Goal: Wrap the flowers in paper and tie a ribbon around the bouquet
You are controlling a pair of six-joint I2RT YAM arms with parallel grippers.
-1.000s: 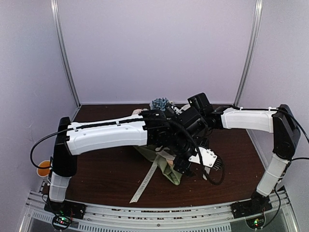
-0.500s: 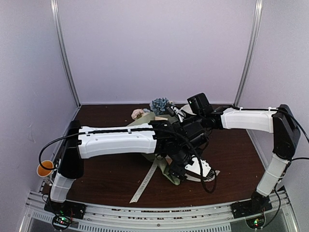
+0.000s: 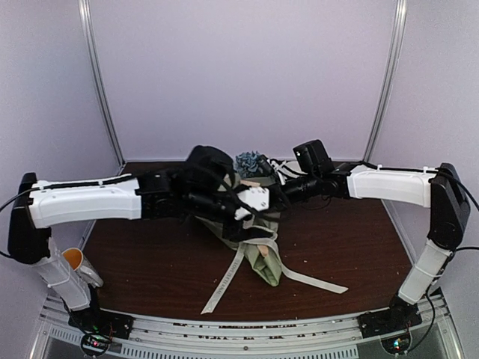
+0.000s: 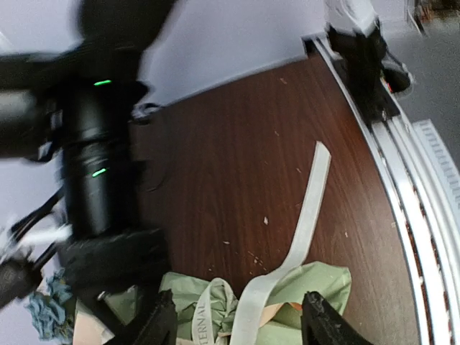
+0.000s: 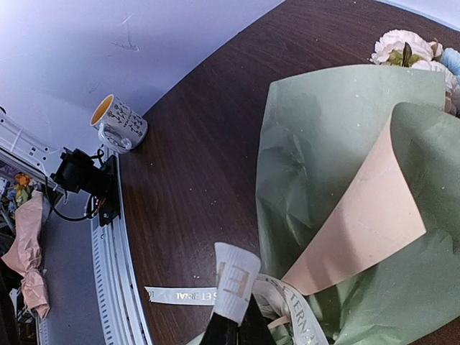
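Seeing right gripper (image 5: 231, 327) pinching ribbon (image 3: 221, 286), tails toward 4 and 7 o'clock. Reading left gripper (image 4: 241, 325) part-open, empty, over bouquet (image 3: 269, 265).

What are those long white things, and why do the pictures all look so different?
Those are two robot arms bolted to a table. One picture is from a camera high above; the other two come from little cameras on the wrists. On the table lies a bouquet: flowers wrapped in green paper, with a cream ribbon lying across it, and a mug near the left edge. The right end effector, the pinching part, is shut on the ribbon. The left end effector hangs open over the bouquet.
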